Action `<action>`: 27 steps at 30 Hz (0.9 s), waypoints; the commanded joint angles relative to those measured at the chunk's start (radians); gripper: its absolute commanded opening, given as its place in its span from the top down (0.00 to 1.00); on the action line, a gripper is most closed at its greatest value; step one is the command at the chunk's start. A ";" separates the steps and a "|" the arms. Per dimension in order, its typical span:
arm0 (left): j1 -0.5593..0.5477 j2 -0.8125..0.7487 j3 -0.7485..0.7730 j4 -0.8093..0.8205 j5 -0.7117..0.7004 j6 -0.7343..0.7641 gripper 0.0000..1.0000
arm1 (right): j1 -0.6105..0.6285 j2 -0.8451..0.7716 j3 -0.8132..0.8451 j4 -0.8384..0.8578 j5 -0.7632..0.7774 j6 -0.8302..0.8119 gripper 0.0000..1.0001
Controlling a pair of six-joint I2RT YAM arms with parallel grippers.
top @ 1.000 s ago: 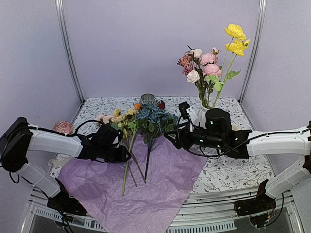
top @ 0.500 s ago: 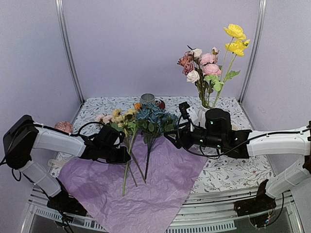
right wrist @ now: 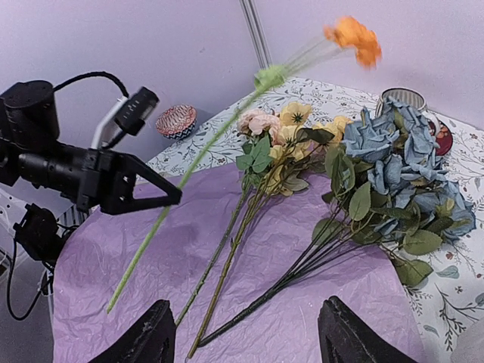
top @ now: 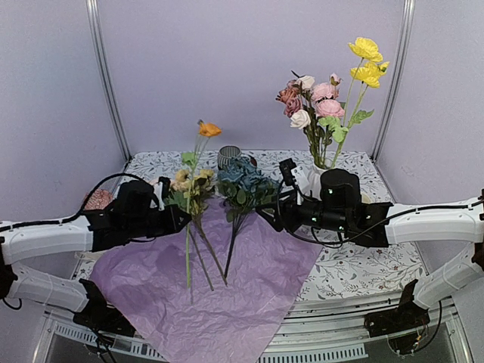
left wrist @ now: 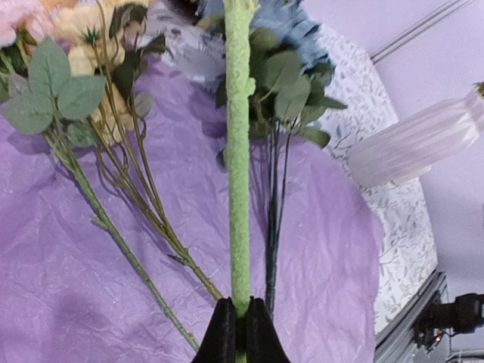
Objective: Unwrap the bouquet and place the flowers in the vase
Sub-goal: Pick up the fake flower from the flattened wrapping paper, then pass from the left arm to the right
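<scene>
Left gripper (top: 183, 219) clenched on the green stem (left wrist: 239, 151) of an orange flower (top: 209, 129) — stem slanted, bloom high above the rest; right gripper (right wrist: 246, 336) released, grasping nothing, hovering over the purple paper (top: 257, 280); other flowers (top: 238, 190) lie on the paper, heads toward the back; vase (top: 312, 178) stands back right on the table (top: 363, 265) — pink and yellow blooms (top: 325, 98) in it.
</scene>
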 commanded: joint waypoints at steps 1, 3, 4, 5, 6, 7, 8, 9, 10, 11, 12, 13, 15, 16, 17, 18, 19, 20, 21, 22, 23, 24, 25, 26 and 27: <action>0.011 -0.188 -0.087 0.062 -0.093 -0.020 1.00 | 0.006 -0.017 -0.003 0.007 0.006 0.006 0.34; 0.012 -0.275 -0.131 0.084 -0.098 -0.019 1.00 | 0.006 -0.014 0.001 0.009 -0.004 0.007 0.34; 0.012 -0.309 -0.142 0.084 -0.105 -0.019 1.00 | 0.005 -0.013 0.004 0.010 -0.010 0.009 0.34; 0.012 -0.342 -0.150 0.077 -0.111 -0.019 1.00 | 0.007 -0.011 0.008 0.010 -0.015 0.011 0.34; 0.012 -0.368 -0.154 0.070 -0.113 -0.016 1.00 | 0.007 -0.010 0.012 0.010 -0.023 0.011 0.34; 0.011 -0.397 -0.156 0.063 -0.112 -0.009 1.00 | 0.006 -0.010 0.018 0.010 -0.034 0.012 0.34; 0.012 -0.422 -0.161 0.062 -0.104 0.000 1.00 | 0.007 -0.009 0.025 0.010 -0.043 0.014 0.34; 0.012 -0.447 -0.167 0.065 -0.090 0.006 1.00 | 0.006 -0.006 0.031 0.010 -0.057 0.017 0.34; 0.011 -0.474 -0.174 0.078 -0.069 0.021 1.00 | 0.006 -0.006 0.041 0.011 -0.069 0.018 0.34; 0.012 -0.498 -0.185 0.102 -0.036 0.030 1.00 | 0.006 -0.006 0.049 0.011 -0.087 0.021 0.34; 0.012 -0.520 -0.198 0.139 0.000 0.050 1.00 | 0.007 -0.006 0.059 0.011 -0.108 0.023 0.34; 0.012 -0.548 -0.212 0.180 0.036 0.062 1.00 | 0.007 -0.006 0.069 0.012 -0.128 0.027 0.34; 0.012 -0.579 -0.241 0.280 0.115 0.081 1.00 | 0.007 -0.007 0.087 0.023 -0.173 0.036 0.34; 0.011 -0.590 -0.253 0.325 0.156 0.087 1.00 | 0.007 -0.008 0.093 0.032 -0.202 0.046 0.33; 0.010 -0.597 -0.263 0.365 0.190 0.090 1.00 | 0.007 -0.010 0.097 0.043 -0.223 0.052 0.34; 0.009 -0.601 -0.275 0.407 0.220 0.091 1.00 | 0.006 -0.008 0.104 0.054 -0.243 0.064 0.34; 0.006 -0.602 -0.286 0.444 0.245 0.092 1.00 | 0.007 -0.007 0.110 0.066 -0.265 0.078 0.34; 0.002 -0.601 -0.293 0.478 0.264 0.092 1.00 | 0.007 -0.004 0.117 0.076 -0.284 0.088 0.34; -0.004 -0.597 -0.299 0.508 0.275 0.090 1.00 | 0.008 0.000 0.125 0.085 -0.299 0.100 0.34; -0.011 -0.592 -0.304 0.533 0.285 0.091 1.00 | 0.008 0.006 0.132 0.091 -0.313 0.109 0.34; -0.019 -0.584 -0.306 0.560 0.295 0.093 1.00 | 0.010 0.011 0.140 0.098 -0.324 0.120 0.34; -0.030 -0.577 -0.308 0.581 0.299 0.100 1.00 | 0.013 0.017 0.147 0.103 -0.329 0.126 0.34; -0.043 -0.567 -0.310 0.599 0.296 0.106 1.00 | 0.018 0.023 0.157 0.109 -0.331 0.129 0.34; -0.065 -0.556 -0.311 0.616 0.289 0.113 1.00 | 0.024 0.032 0.164 0.116 -0.332 0.130 0.34; -0.080 -0.545 -0.313 0.633 0.282 0.120 1.00 | 0.032 0.040 0.173 0.125 -0.332 0.130 0.34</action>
